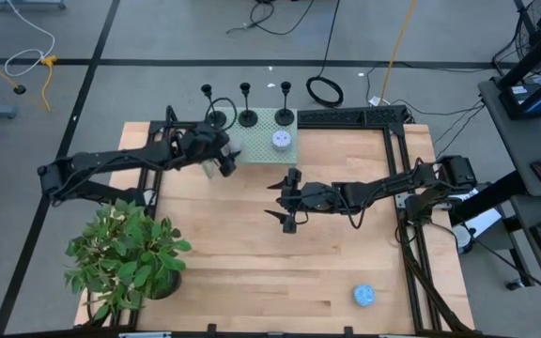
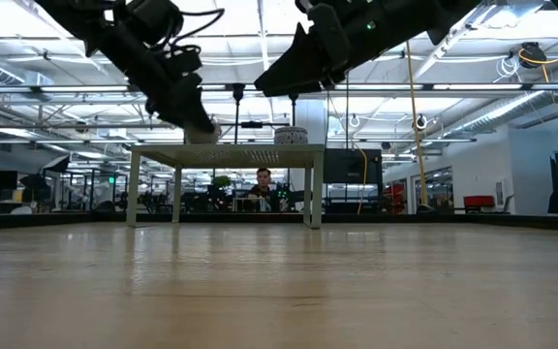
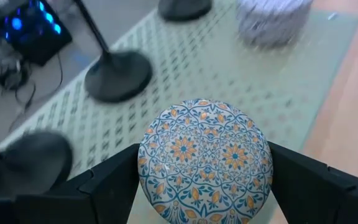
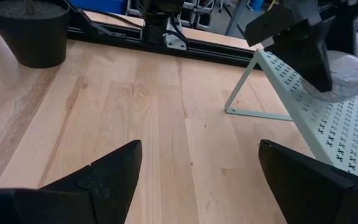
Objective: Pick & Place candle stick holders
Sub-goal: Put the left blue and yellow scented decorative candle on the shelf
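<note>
Left end effector (image 3: 204, 205) grips a patterned round tin (image 3: 205, 160) over the perforated green rack (image 3: 166, 68).
Three candle stick holders (image 1: 248, 103) stand along the rack's far edge, apparently untouched; right end effector (image 1: 283, 199) hangs open above the desk (image 1: 252, 272).

A wooden table (image 1: 252, 263) fills the frame's middle. At its lower left, a leafy potted plant (image 1: 125, 253); lower right, a small patterned round tin. Top centre — a pale perforated shelf (image 1: 256, 141) bearing a patterned round container (image 1: 281, 141).
</note>
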`<control>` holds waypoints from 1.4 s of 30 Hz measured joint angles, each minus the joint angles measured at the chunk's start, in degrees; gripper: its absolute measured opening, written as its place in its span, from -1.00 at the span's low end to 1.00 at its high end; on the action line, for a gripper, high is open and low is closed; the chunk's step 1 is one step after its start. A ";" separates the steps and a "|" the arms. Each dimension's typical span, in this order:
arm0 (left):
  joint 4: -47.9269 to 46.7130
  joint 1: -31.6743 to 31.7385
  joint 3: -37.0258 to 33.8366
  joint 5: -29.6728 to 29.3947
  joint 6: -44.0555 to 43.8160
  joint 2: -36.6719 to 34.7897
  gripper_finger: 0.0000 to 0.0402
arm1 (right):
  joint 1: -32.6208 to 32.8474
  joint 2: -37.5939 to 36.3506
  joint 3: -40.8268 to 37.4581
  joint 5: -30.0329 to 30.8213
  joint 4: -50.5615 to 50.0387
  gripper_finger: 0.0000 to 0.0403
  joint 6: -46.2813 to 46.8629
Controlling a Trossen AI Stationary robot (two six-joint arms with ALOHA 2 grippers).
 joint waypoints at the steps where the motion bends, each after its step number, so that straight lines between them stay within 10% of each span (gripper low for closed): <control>1: -1.03 0.54 0.00 -0.01 -0.15 -0.02 0.61 | 0.00 0.00 0.00 0.00 -0.18 0.58 0.03; 42: -11.83 5.50 -0.02 -0.33 1.10 -1.22 0.62 | 0.00 0.00 0.00 -0.07 -3.23 0.58 4.50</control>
